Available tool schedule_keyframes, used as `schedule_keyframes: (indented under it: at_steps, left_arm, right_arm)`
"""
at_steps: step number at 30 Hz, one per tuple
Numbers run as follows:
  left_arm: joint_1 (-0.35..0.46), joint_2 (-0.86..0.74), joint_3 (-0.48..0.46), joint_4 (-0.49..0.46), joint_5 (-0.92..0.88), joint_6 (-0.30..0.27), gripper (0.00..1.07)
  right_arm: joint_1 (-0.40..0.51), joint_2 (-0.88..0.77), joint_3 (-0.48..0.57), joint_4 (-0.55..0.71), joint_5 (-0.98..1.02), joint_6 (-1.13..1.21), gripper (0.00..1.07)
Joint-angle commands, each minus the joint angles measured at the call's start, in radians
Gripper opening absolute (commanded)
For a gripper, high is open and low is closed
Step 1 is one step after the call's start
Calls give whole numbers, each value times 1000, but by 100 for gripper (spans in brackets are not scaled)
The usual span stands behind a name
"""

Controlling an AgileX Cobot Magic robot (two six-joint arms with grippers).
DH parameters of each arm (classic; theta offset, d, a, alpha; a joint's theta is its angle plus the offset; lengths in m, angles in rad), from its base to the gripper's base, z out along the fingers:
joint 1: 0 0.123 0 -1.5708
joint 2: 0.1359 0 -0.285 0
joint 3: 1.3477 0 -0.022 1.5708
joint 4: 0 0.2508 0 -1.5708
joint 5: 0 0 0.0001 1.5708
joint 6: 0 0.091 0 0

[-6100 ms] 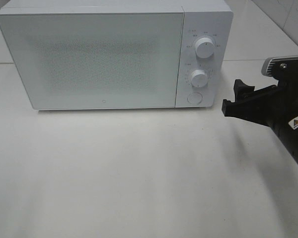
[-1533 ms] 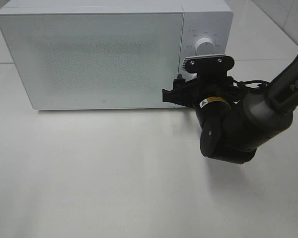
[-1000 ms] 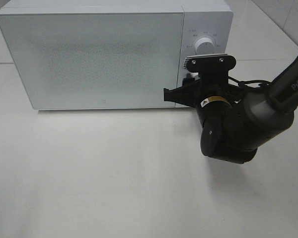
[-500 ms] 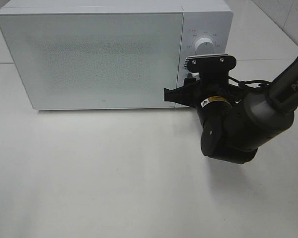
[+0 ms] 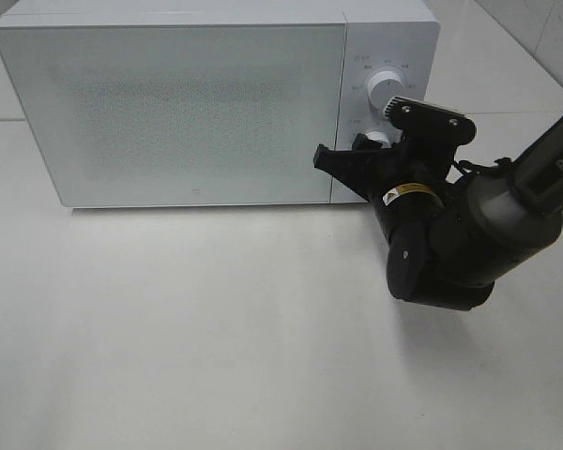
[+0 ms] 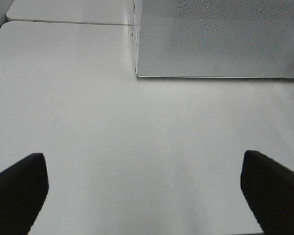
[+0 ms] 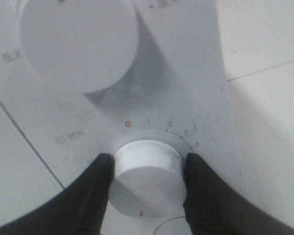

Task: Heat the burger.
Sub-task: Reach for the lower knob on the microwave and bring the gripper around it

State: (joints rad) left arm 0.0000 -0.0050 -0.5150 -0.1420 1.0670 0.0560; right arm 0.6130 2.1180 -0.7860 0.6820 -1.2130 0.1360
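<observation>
The burger is out of view; the white microwave (image 5: 169, 103) has its door shut. My right gripper (image 5: 364, 155) is at the control panel, shut on the lower timer knob (image 5: 377, 140). In the right wrist view the two black fingers (image 7: 95, 191) clamp the lower timer knob (image 7: 147, 176) from both sides, below the upper knob (image 7: 78, 44). My left gripper (image 6: 144, 186) is open and empty above the table, in front of the microwave (image 6: 220, 39).
The upper knob (image 5: 385, 86) stands free above my right gripper. The white table (image 5: 216, 328) spreads in front of the microwave. A seam in the tabletop (image 6: 63, 22) runs behind the microwave's left side.
My right arm came in from the right to the lower knob. In the last half second its wrist has twisted, tilting the camera mount while the gripper stays on the knob.
</observation>
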Motion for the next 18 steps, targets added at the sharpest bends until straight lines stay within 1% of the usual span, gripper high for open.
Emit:
schedule_keyframes:
  at_steps: [1, 3, 4, 5, 6, 9, 10, 11, 12, 13, 14, 16, 18]
  left_arm:
    - [2, -19, -1, -2, 3, 0, 100]
    - [2, -19, -1, -2, 3, 0, 100]
    - [2, -19, -1, -2, 3, 0, 100]
    - [2, -19, -1, -2, 3, 0, 100]
    - [2, -19, -1, -2, 3, 0, 100]
    - [2, -19, -1, -2, 3, 0, 100]
    - [2, -19, -1, -2, 3, 0, 100]
    - [2, -19, -1, -2, 3, 0, 100]
    - [2, -19, -1, -2, 3, 0, 100]
    - [2, -19, -1, -2, 3, 0, 100]
    - [2, -19, -1, -2, 3, 0, 100]
    - [2, -19, -1, -2, 3, 0, 100]
    - [2, -19, -1, -2, 3, 0, 100]
  right_arm:
    - [5, -13, -25, -138, -140, 208, 0]
    - [5, -13, -25, -158, -152, 385, 0]
    - [5, -13, -25, -158, -152, 385, 0]
    - [5, -13, -25, -174, -152, 494, 0]
    - [5, -13, -25, -174, -152, 494, 0]
    - [5, -13, -25, -194, -152, 669, 0]
    - [5, -13, -25, -194, -152, 669, 0]
    - [5, -13, -25, -209, -152, 769, 0]
    - [5, -13, -25, -214, -154, 824, 0]
    - [5, -13, -25, -214, -154, 824, 0]
    - [5, -13, -25, -225, -159, 923, 0]
    - [5, -13, -25, -225, -164, 958, 0]
    - [5, -13, -25, -223, -186, 1050, 0]
